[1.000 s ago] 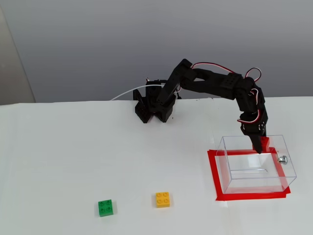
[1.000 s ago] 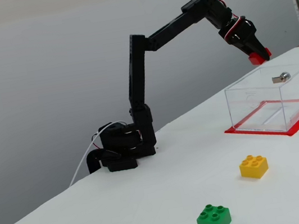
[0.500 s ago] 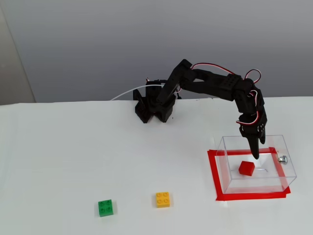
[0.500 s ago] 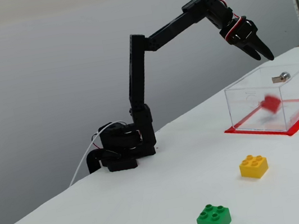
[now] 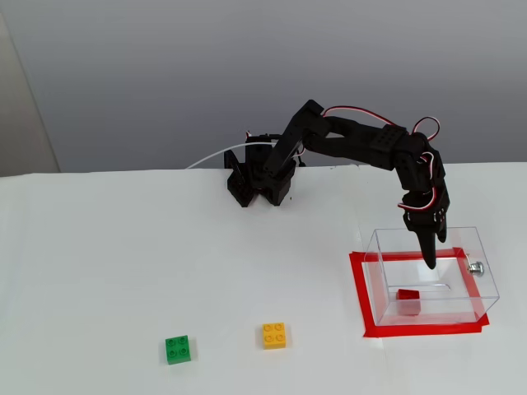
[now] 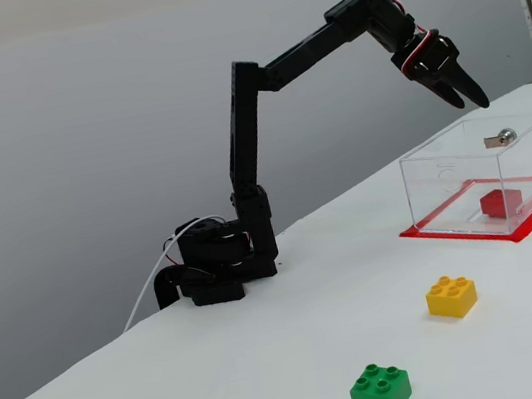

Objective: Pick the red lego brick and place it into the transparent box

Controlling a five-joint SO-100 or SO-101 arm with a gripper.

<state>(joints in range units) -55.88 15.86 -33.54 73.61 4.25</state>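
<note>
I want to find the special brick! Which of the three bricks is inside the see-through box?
The red lego brick is the one: it lies on the floor of the transparent box. The green brick and yellow brick sit outside on the table.

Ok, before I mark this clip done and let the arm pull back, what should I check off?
1. Red lego brick lies on the floor of the transparent box: ok.
2. Tool holds nothing: ok, its tips are empty in both fixed views.
3. Tool is above the box rim, clear for retreat: ok in a fixed view; the other cannot tell.
4. Box sits inside the red tape rectangle: ok.
5. Green brick and yellow brick sit on the table outside the box: ok.
6. Tool open or shut: cannot tell.
</note>
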